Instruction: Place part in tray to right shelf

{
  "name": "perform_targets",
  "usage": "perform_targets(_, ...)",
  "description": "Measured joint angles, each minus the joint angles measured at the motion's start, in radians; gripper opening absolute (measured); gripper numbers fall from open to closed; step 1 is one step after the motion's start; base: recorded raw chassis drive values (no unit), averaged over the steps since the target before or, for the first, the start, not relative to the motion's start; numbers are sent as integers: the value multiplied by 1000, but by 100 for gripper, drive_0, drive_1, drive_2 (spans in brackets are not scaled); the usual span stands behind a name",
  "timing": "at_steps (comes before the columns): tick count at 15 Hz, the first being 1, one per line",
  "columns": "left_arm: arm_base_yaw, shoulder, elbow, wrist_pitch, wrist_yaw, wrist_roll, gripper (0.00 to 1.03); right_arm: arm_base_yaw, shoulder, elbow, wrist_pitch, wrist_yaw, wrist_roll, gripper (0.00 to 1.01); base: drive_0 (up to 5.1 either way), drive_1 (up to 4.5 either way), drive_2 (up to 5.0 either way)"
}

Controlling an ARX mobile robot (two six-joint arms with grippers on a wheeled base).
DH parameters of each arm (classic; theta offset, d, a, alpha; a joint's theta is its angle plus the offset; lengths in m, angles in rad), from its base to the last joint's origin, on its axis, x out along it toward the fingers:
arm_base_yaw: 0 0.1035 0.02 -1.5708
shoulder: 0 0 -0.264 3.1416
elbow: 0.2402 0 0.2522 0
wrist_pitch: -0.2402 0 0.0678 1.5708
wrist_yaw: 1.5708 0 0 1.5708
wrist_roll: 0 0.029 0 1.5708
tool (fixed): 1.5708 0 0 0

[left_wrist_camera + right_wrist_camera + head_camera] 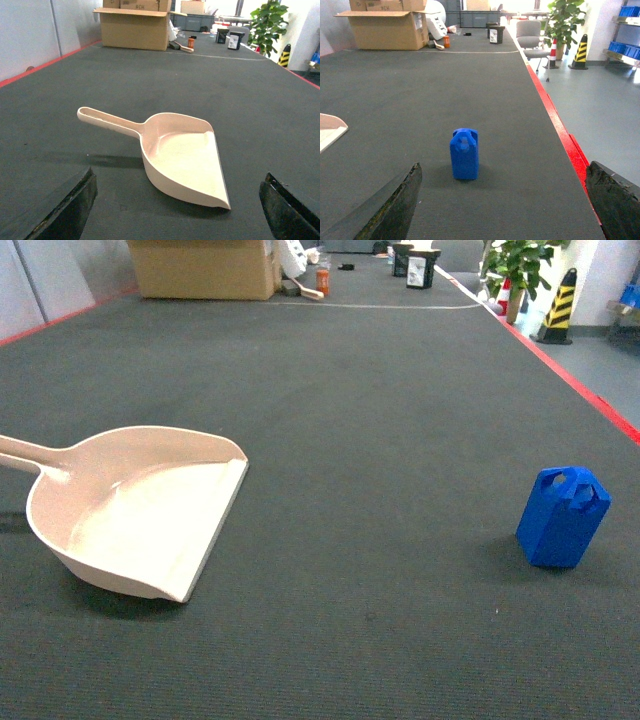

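The part (563, 517) is standing upright on the dark mat (380, 420) at the right, its looped end up, well apart from the tray (140, 508), which is lying empty on the left with its handle pointing left. The left gripper (180, 210) is hovering over the tray with jaws spread wide and holding nothing. The right gripper (502, 205) is sitting just short of the part, its jaws likewise released, with the mat's red edge (560, 135) running past on the right.
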Motion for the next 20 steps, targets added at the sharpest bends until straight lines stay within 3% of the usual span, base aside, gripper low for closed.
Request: perform_targets(20,0,0,0,0,0,0,98,0,0,0,0,0,0,98,0,0,0)
